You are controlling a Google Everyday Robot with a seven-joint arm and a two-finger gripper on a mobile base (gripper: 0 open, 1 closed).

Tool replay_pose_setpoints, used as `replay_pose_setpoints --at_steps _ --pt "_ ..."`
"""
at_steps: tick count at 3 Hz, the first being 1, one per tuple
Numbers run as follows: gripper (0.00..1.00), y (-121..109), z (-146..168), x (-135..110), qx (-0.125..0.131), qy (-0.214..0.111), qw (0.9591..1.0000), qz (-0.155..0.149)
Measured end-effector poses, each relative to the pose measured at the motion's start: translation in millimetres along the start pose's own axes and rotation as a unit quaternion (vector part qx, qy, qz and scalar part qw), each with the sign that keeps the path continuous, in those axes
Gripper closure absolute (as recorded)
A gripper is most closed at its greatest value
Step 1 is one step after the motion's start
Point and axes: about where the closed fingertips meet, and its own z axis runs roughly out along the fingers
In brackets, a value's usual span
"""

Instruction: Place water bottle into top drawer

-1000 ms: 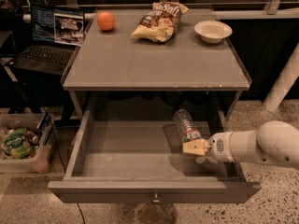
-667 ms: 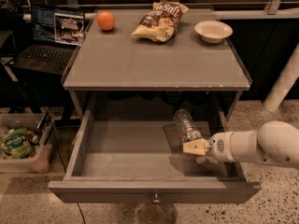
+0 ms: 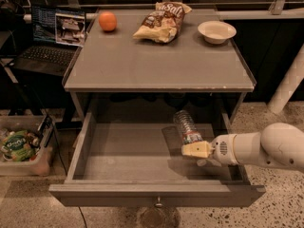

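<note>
The top drawer [image 3: 118, 194] is pulled fully open below the grey tabletop, its small metal knob [image 3: 158, 204] at the centre of the front panel. The water bottle [image 3: 186, 126], clear and ribbed with a red-and-white label band, is tilted inside the drawer's right half and casts a shadow on the drawer floor. My gripper [image 3: 194, 149] reaches in from the right on a white arm, over the drawer's right side. It is opening at the bottle's near end, which its yellowish fingers [image 3: 195, 149] hide.
On the tabletop [image 3: 156, 65] lie an orange [image 3: 108, 21], a chip bag [image 3: 161, 22] and a white bowl [image 3: 216, 31]. A laptop [image 3: 52, 37] and a bin of items [image 3: 21, 148] are at the left. A white post [image 3: 287, 84] stands at the right.
</note>
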Motion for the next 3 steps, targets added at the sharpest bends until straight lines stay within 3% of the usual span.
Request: replay_pose_setpoints --at_steps 1,3 --pt "0.04 0.0 0.0 0.0 0.000 0.000 1.0000 0.000" --pt "0.00 0.0 0.0 0.0 0.000 0.000 1.0000 0.000"
